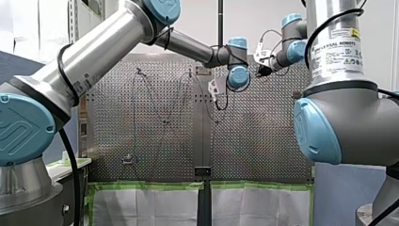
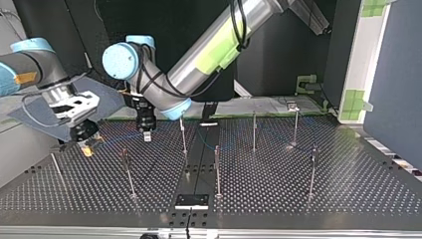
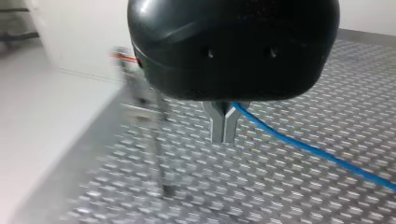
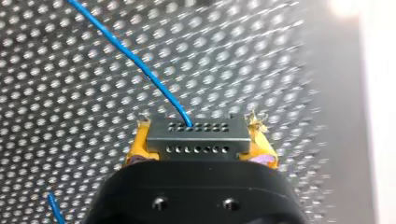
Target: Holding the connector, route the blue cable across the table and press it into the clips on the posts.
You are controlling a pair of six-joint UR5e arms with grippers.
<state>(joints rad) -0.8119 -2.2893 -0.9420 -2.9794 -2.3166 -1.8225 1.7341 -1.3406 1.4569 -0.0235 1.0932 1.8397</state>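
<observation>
Our silver arms (image 1: 94, 52) wear light-blue joint caps (image 1: 21, 127) and black cables (image 1: 70, 160); a white label (image 1: 341, 49) perhaps reads Universal Robots.

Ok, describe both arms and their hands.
Both arms are silver tubes with light-blue joint caps and black cables. The right arm bears a Universal Robots label; the left arm has green tape. Left hand: black, metal fingers; right hand: black, yellow pads.

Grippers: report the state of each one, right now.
My left gripper: shut on the blue cable.
My right gripper: shut on the connector.
</observation>
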